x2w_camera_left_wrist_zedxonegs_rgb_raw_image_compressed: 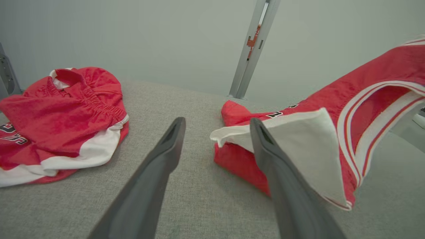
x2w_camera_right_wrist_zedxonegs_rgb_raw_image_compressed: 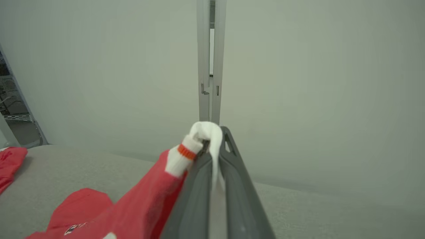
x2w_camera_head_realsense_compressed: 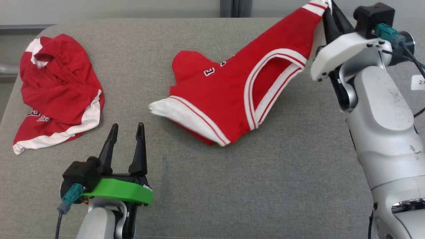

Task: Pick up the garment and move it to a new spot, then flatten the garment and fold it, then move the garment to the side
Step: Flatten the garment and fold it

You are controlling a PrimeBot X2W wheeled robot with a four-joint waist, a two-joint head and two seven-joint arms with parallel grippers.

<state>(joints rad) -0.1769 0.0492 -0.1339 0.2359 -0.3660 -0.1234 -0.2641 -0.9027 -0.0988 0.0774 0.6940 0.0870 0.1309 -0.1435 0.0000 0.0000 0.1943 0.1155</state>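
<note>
Pinching white strap (x2w_camera_head_realsense_compressed: 314, 8) of red garment (x2w_camera_head_realsense_compressed: 215, 96) in right gripper (x2w_camera_head_realsense_compressed: 328, 6), clamped tight, high above table (x2w_camera_head_realsense_compressed: 232, 186); leaving rest draped mid-table. Holding left gripper (x2w_camera_head_realsense_compressed: 127, 128) spread, empty, near hem (x2w_camera_head_realsense_compressed: 187, 117).

cut-off "2" on arm label (x2w_camera_head_realsense_compressed: 419, 82)

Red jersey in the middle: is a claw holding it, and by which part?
The right gripper pinches the red jersey by its white-trimmed edge. The left gripper, open, holds nothing.
</note>
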